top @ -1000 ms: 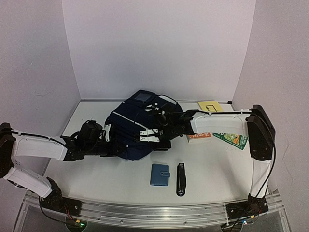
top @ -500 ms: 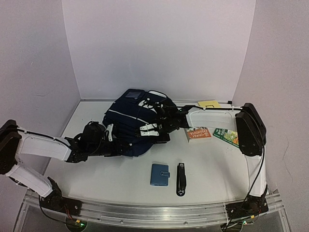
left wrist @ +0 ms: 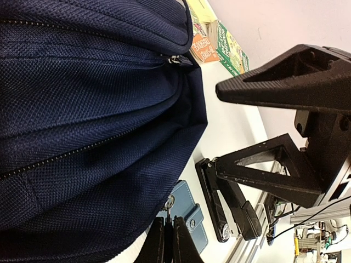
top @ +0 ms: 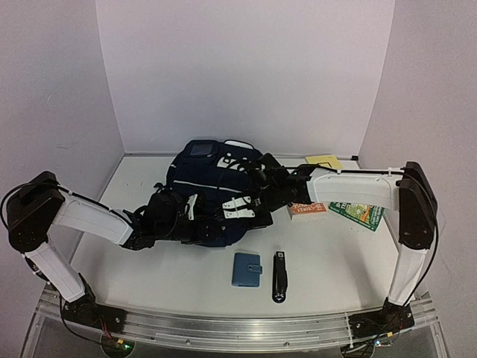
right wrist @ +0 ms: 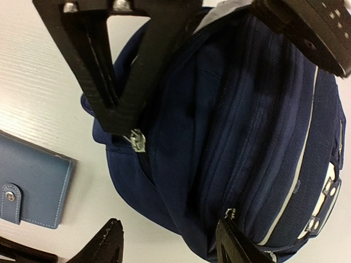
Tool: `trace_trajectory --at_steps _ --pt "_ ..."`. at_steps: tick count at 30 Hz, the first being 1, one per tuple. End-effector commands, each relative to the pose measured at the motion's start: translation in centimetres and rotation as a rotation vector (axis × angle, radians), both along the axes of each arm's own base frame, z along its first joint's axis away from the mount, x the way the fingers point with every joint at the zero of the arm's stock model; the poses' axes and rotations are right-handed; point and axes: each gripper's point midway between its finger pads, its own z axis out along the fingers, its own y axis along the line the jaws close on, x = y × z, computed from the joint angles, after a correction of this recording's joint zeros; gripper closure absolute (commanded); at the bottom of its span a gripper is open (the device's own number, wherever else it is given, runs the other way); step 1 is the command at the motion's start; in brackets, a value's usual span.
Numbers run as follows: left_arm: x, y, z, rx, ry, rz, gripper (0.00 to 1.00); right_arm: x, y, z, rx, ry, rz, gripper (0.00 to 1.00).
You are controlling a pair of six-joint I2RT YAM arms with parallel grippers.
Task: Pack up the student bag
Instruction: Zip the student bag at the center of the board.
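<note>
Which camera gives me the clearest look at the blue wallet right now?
Top external: the blue wallet shows whole, lying flat beside the stapler. Left wrist catches only part of the wallet; right wrist crops the wallet at its frame edge.

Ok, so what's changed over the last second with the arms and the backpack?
The left gripper, shut on a zipper pull, moved right along the near edge of the student bag. The bag's top swung slightly left. The right arm's elbow drew in, then swung back out; the right gripper stays open at the bag. The wallet, stapler and books have not moved.
</note>
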Motion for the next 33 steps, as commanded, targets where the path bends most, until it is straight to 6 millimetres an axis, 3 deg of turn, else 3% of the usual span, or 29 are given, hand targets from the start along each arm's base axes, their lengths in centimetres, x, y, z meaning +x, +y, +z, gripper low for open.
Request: trace_trajectory --at_steps 1,10,14,16,27,30,33 --pt "-0.1 -1.6 3.5 -0.11 -0.06 -0.052 1.0 -0.2 1.6 -0.2 0.016 0.008 0.012 0.46" --pt "-0.5 -1.1 3.6 -0.122 -0.066 -0.049 1.0 1.0 2.0 -2.4 -0.011 -0.036 -0.001 0.59" --pt "-0.6 -0.4 3.4 -0.104 -0.066 -0.03 1.0 1.4 1.6 -3.1 -0.024 -0.073 -0.007 0.9" --pt "-0.3 0.5 3.2 -0.067 -0.073 0.015 1.0 1.6 1.1 -3.1 -0.032 -0.092 -0.009 1.0" --pt "2.6 9.4 1.2 0.214 -0.065 0.353 1.0 3.5 -4.6 -3.1 -0.079 -0.117 -0.033 1.0" --pt "2.5 9.3 1.4 0.23 -0.072 0.332 1.0 4.1 -6.0 -3.0 -0.09 -0.124 -0.042 1.0" --pt "2.0 7.6 1.5 0.179 -0.062 0.25 1.0 4.5 -6.7 -2.8 -0.099 -0.142 -0.033 0.96"
